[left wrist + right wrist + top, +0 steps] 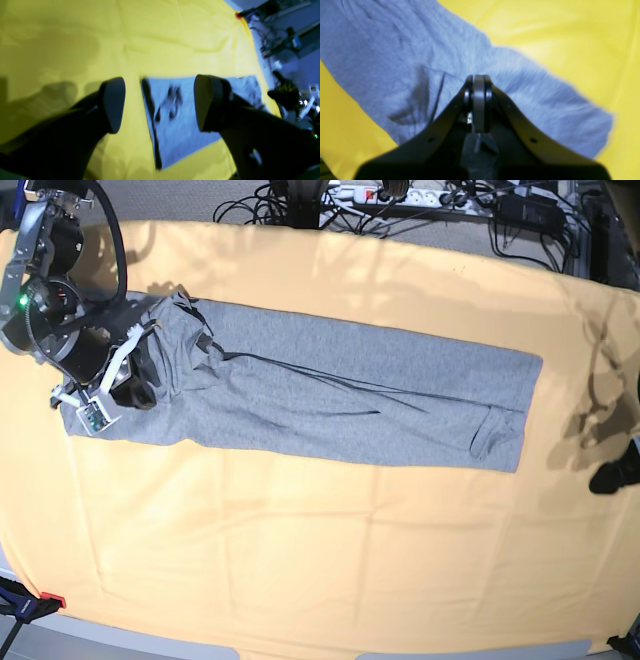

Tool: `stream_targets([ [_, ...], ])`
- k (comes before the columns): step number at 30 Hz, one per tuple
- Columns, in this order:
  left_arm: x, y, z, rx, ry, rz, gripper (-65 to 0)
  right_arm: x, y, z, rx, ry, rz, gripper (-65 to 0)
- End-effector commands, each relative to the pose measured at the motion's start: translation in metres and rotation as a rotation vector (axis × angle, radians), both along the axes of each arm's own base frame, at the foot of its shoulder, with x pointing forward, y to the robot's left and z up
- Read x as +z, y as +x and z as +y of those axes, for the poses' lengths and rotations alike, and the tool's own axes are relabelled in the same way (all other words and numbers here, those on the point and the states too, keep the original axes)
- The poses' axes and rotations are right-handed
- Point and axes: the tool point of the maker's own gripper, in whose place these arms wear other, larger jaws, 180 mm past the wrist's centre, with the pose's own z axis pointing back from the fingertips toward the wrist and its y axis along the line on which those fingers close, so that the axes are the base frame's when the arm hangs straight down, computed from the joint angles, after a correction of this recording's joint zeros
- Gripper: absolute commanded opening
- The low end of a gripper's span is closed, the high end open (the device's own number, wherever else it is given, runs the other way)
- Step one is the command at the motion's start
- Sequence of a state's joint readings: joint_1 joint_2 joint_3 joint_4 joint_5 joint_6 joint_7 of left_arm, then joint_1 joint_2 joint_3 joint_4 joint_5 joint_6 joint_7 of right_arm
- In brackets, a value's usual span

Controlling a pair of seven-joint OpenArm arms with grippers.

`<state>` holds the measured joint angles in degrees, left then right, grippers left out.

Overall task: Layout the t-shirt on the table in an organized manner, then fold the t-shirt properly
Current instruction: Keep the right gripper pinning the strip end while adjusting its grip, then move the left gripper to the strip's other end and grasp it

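One soft, light shirt (400, 370); pinch an end hem, lest it sag.
Right claw (480, 80) closed, grip unclear; left claw (160, 105) wide, empty, beyond three o'clock.

The t-shirt (330, 395) lies on the table (300, 540). The right gripper (140, 395) is over the t-shirt's end at the base view's left; the left gripper (605, 478) is beyond the t-shirt's opposite end, apart from it.
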<state>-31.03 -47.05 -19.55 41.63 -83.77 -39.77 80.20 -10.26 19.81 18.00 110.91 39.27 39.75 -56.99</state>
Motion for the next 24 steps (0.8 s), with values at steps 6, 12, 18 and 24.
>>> stream_targets([
  [6,-0.023,-0.021,0.005,0.013,0.0,0.055,-20.5,-0.024,0.017,-0.038,-0.12,-0.065,0.061,-65.0],
  [12,-0.045,-0.033,0.001,0.031,-0.03,0.09,-20.5,-0.048,0.008,-0.032,-0.095,-0.048,0.12,-65.0],
  [18,-0.057,-0.024,-0.026,0.018,-0.108,0.072,-20.5,-0.061,0.005,-0.034,-0.108,-0.081,0.159,-65.0],
  [24,-0.094,-0.014,-0.039,0.069,-0.033,0.102,-20.4,-0.06,0.006,-0.034,-0.11,-0.078,0.158,-65.0],
])
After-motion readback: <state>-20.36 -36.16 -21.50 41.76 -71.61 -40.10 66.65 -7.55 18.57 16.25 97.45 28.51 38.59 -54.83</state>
